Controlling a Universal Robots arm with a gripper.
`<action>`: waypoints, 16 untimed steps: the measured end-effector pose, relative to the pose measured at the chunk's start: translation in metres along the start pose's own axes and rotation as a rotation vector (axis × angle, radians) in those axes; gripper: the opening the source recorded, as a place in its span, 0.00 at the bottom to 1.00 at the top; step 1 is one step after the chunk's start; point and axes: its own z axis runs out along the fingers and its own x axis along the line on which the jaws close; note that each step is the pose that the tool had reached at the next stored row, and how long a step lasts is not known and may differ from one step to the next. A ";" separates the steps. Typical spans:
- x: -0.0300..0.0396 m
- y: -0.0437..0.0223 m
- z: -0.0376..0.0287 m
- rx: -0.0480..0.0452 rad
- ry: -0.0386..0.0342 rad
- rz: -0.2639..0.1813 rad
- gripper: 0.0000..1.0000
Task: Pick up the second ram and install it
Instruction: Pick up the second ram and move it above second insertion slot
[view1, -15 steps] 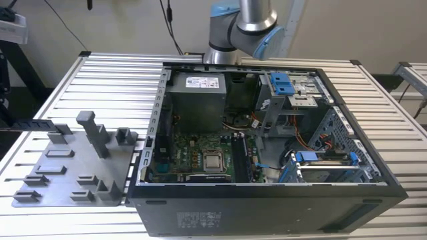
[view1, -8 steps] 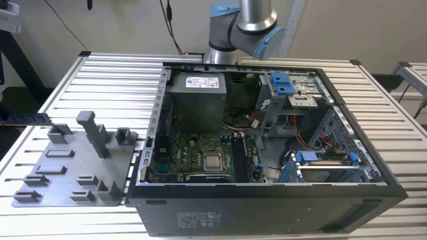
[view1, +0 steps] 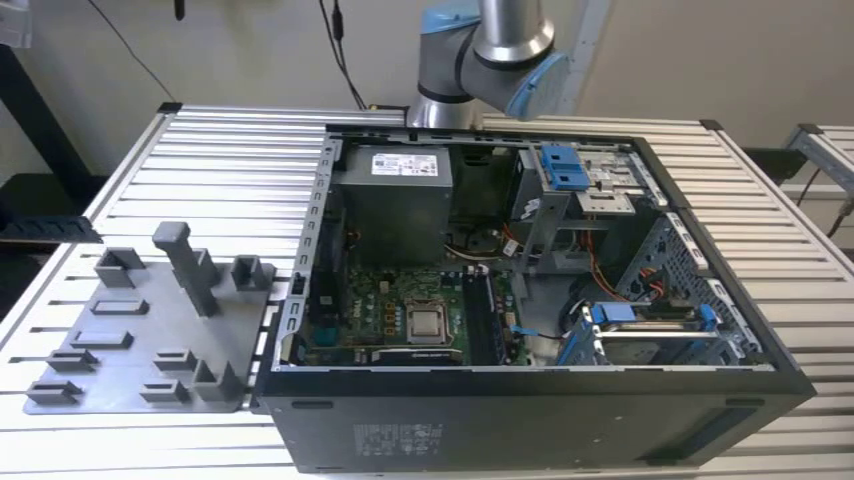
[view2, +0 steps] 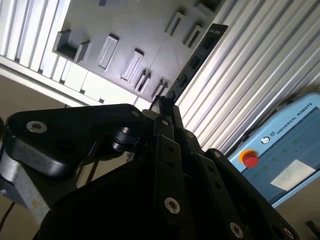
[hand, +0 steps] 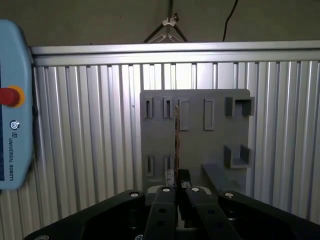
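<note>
My gripper (hand: 178, 189) is shut on the second ram (hand: 176, 145), a thin dark stick seen edge-on in the first wrist view. In the second wrist view the ram (view2: 200, 55) juts out from the fingertips (view2: 167, 107) as a long blackish board. It hangs in the air well above the grey fixture plate (hand: 195, 100), apart from it. In the exterior view the open computer case (view1: 534, 400) lies on the table with its motherboard (view1: 400, 310) facing up. The arm (view1: 487, 50) rises behind the case and leaves that view upward.
The fixture plate (view1: 134, 340) with grey blocks and a tall post (view1: 187, 265) lies at the exterior view's left of the case. A light-blue teach pendant (view2: 285, 155) with a red button rests on the ribbed aluminium table (view1: 214, 160). Drive cages with blue clips (view1: 567, 165) stand inside the case.
</note>
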 end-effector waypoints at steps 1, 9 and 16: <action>0.0000 0.0000 -0.0011 0.0000 0.0000 0.000 0.14; -0.0001 0.0000 -0.0037 0.0001 -0.0001 0.000 0.14; -0.0003 -0.0069 -0.0036 -0.0005 0.0000 0.000 0.14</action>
